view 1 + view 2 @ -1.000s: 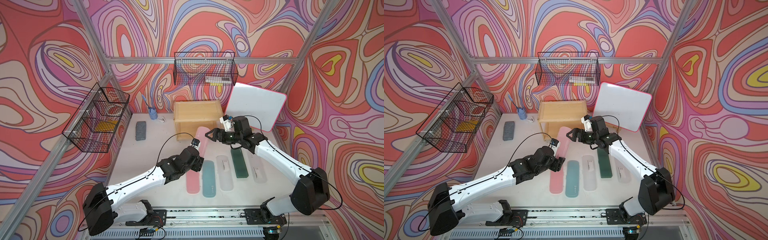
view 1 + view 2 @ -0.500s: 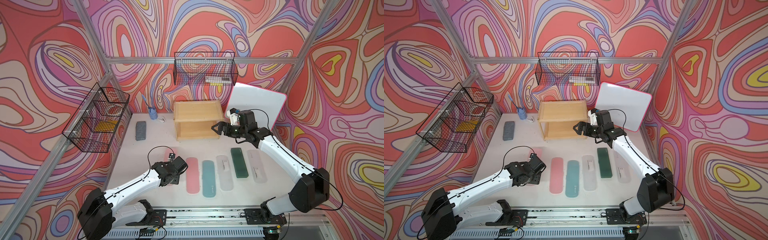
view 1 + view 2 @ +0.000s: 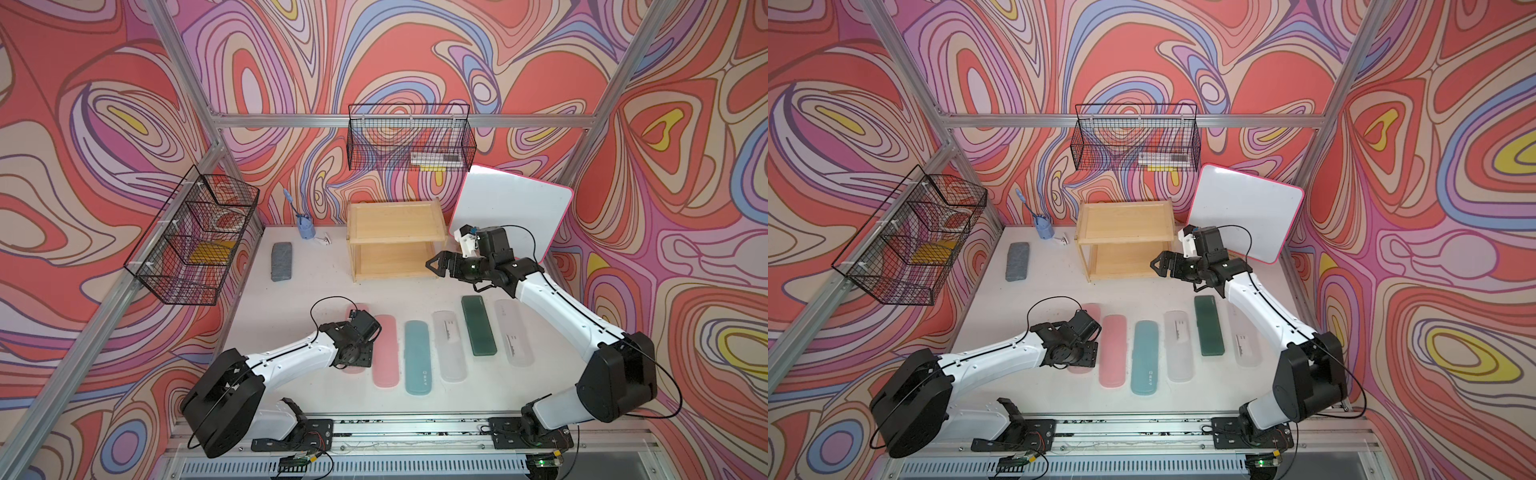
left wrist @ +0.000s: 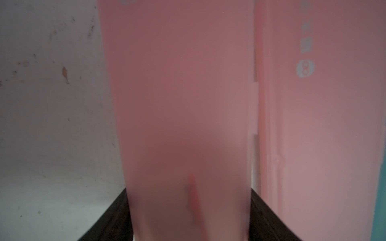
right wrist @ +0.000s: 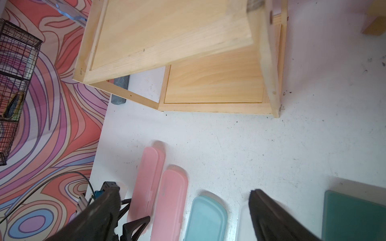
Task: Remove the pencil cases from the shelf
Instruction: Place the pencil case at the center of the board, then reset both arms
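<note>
The light wooden shelf point(image 3: 395, 222) stands at the back with both tiers bare. My left gripper point(image 4: 189, 194) is shut on a pink pencil case point(image 3: 356, 312) across its width, at the left end of a row on the table. This case rests on the table. Beside it lie a second pink case point(image 3: 385, 353), a teal one point(image 3: 417, 357), a frosted clear one point(image 3: 449, 347), a dark green one point(image 3: 478, 326) and another clear one point(image 3: 513, 332). My right gripper point(image 3: 433, 266) hangs open and empty by the shelf's right front leg.
A grey felt block point(image 3: 281, 262), a blue cup point(image 3: 306, 227) and a small white clip point(image 3: 323, 239) lie left of the shelf. A whiteboard point(image 3: 511, 212) leans behind my right arm. Black wire baskets hang on the left wall point(image 3: 195, 245) and the back wall point(image 3: 411, 143).
My left gripper has carried the pink case from in front of the shelf down and leftward to the left end of the row. My right wrist has drawn back toward the whiteboard, still open.
</note>
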Robot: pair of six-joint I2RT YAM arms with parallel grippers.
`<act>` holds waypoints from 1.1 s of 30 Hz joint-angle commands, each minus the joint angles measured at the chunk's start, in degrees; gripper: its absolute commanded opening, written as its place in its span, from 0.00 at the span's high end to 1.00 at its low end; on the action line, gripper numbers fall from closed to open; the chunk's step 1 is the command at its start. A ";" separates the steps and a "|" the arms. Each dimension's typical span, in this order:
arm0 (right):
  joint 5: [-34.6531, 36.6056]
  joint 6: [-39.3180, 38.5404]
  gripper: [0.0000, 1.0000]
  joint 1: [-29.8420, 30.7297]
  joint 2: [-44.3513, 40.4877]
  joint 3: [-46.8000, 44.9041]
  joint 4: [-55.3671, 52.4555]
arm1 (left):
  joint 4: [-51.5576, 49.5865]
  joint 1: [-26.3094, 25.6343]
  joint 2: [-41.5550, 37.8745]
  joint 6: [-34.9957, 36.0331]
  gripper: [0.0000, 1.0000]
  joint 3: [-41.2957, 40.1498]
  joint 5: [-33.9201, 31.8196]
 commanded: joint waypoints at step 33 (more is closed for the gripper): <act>37.29 -13.94 0.02 -10.09 -9.60 -18.35 17.37 | 61.29 33.36 -2.49 38.04 0.01 -11.68 -14.38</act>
